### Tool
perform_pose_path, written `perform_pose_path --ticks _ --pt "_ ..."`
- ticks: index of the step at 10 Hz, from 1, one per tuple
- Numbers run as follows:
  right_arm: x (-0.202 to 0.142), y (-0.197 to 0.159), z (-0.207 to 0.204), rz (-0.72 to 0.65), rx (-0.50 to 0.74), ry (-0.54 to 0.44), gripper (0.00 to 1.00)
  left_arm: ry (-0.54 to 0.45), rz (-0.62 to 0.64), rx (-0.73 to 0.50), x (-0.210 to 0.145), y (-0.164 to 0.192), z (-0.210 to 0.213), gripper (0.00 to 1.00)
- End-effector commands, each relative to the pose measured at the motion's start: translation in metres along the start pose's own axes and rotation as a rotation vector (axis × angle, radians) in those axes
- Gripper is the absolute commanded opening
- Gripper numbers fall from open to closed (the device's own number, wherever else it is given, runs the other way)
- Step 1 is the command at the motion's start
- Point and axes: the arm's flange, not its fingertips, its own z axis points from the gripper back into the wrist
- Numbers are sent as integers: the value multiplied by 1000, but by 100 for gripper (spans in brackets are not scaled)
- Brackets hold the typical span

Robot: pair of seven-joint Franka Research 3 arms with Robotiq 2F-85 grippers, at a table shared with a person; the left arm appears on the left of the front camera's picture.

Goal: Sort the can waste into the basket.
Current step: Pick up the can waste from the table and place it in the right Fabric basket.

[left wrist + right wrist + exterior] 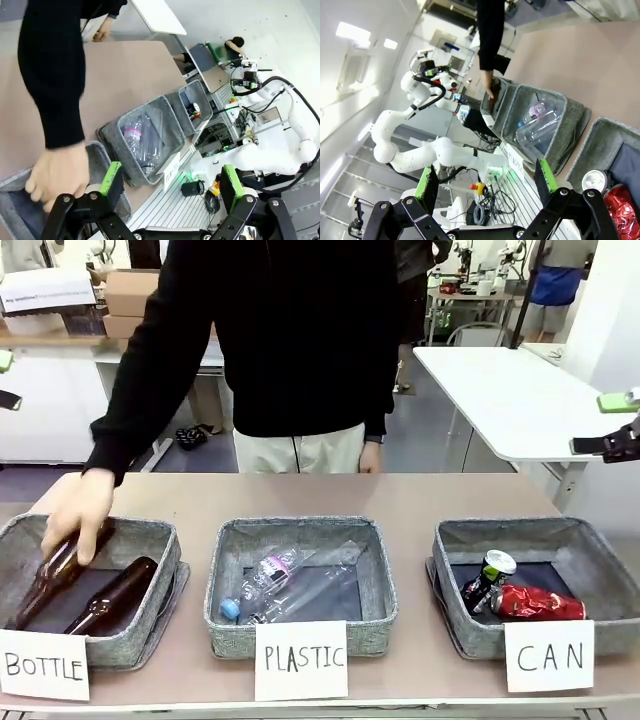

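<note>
both arms pulled back, hanging high at sides. left pincer (172,187) wide open, green pads spread far apart, nothing between them, tilted far over, closer to level than straight down. right pincer (487,185) same deal, jaws fully apart, empty, tilted way over; its tip (612,430) pokes in at right edge in front view. person's hand (78,512) reaching down on robot's left side, fingers curled, black sleeve stretched across from torso

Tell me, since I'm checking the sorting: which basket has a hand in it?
The basket marked BOTTLE: the person's hand grips a brown bottle there.
</note>
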Motion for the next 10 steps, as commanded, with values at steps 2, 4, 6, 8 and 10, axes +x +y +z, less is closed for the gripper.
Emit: perform_pose_path --ticks 2,4,6,8,10 --pt "-1 1 0 15 7 6 100 5 -25 -5 -4 0 2 100" --pt "-1 1 0 15 7 6 100 5 -25 -5 -4 0 2 100" --pt "-1 1 0 15 7 6 100 5 -25 -5 -4 0 2 100" --pt "-1 1 0 15 7 6 100 5 -25 -5 -4 0 2 100" --pt "-1 1 0 15 7 6 100 5 -25 -5 -4 0 2 100"
